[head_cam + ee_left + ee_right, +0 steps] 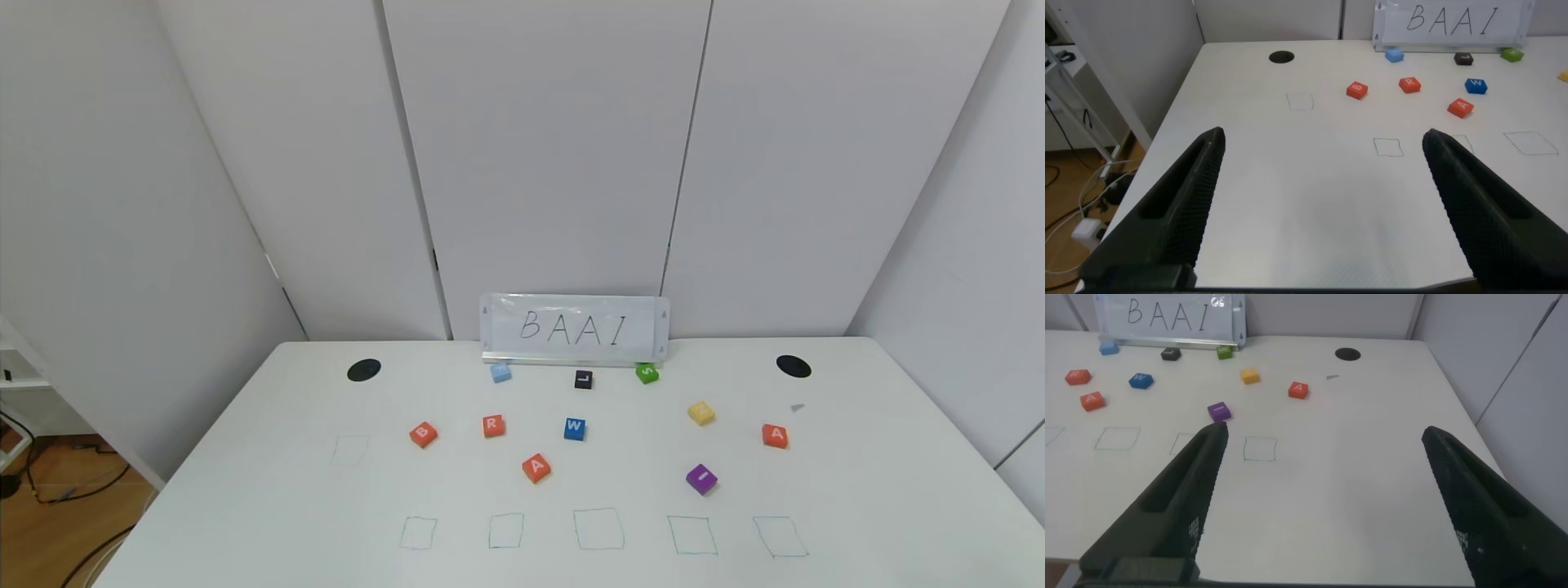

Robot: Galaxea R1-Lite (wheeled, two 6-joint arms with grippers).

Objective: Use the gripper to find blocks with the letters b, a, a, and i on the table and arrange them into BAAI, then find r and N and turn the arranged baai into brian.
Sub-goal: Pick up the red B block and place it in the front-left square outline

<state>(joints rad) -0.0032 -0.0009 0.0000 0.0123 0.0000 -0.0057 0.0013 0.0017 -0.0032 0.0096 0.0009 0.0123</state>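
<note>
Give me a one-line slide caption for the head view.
Letter blocks B, R, W, A, I scattered on the table below a BAAI sign.

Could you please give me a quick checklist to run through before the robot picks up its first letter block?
1. Left gripper open, holding nothing: ok.
2. Right gripper open, holding nothing: ok.
3. B block lying free, letter up: ok.
4. Both A blocks, the centre one and the right one, unobstructed: ok.
5. Purple I block lying free: ok.
6. Drawn squares along the table near edge unoccupied: ok.
</note>
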